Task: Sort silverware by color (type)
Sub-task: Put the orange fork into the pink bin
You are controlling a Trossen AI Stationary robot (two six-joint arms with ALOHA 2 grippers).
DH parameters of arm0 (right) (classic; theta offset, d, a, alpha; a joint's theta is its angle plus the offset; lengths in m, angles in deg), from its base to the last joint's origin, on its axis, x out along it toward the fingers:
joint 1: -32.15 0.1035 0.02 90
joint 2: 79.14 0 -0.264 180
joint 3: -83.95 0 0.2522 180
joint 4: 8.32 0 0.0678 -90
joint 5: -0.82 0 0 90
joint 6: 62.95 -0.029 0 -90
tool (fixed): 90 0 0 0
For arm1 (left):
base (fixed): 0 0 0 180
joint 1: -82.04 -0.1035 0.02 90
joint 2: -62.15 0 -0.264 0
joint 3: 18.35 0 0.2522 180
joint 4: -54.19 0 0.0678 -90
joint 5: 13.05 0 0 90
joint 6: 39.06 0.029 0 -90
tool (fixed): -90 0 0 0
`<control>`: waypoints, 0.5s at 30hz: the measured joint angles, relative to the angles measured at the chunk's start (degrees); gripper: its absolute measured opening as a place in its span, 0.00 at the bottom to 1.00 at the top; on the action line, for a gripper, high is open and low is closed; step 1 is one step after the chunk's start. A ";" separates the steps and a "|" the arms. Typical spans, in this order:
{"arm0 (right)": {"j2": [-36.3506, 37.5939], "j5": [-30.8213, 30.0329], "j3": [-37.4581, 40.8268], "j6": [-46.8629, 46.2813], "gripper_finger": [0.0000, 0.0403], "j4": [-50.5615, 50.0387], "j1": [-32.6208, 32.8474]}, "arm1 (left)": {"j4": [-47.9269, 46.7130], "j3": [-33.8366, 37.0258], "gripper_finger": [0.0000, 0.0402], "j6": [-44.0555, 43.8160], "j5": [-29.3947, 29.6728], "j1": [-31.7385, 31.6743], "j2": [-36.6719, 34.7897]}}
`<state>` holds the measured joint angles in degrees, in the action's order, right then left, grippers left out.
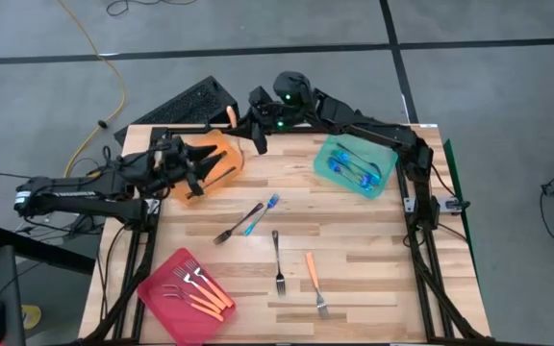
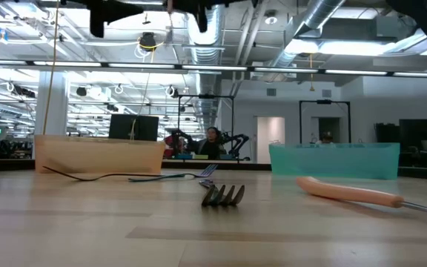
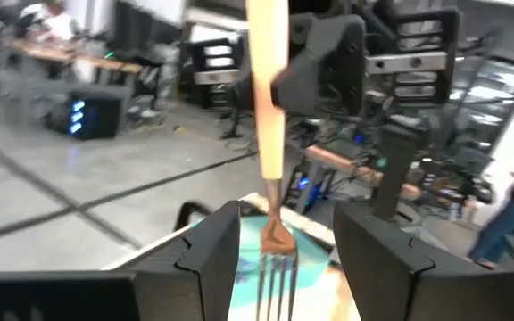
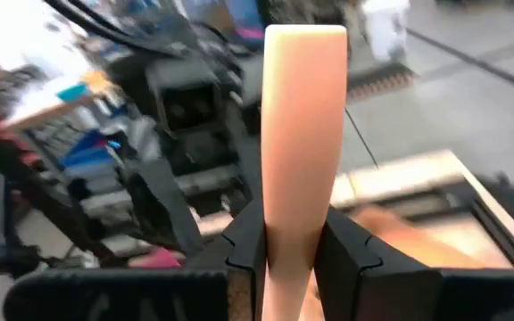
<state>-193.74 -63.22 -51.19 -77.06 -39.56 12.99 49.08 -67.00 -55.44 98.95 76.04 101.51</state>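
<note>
Behind wooden table (image 1: 373,245) (forks (image 1: 279,259) scattered) stretches grey floor (image 1: 258,29).

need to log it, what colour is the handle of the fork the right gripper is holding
Orange, a pale peach tone; the fork stands upright in the right gripper. Right wrist view shows it best.

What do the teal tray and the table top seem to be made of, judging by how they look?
Teal tray: probably translucent plastic, smooth and slightly glossy; the blue-handled forks inside show through its walls.
Table top: apparently wood, in light planks with visible grain and seams, matte; whether solid or laminate cannot be told.
</note>
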 joint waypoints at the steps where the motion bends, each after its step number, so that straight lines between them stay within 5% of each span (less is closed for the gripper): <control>1: 0.01 -1.06 0.00 0.03 0.22 -1.67 -0.15 | -1.44 0.00 0.41 -0.80 1.30 0.00 -0.56; 15: -0.01 -11.48 0.00 1.97 0.22 -17.19 2.44 | -12.18 0.02 0.42 -4.58 11.76 0.00 -6.06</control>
<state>-193.75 -74.70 -51.19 -75.09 -56.75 15.43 36.89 -66.98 -60.01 110.71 76.04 95.45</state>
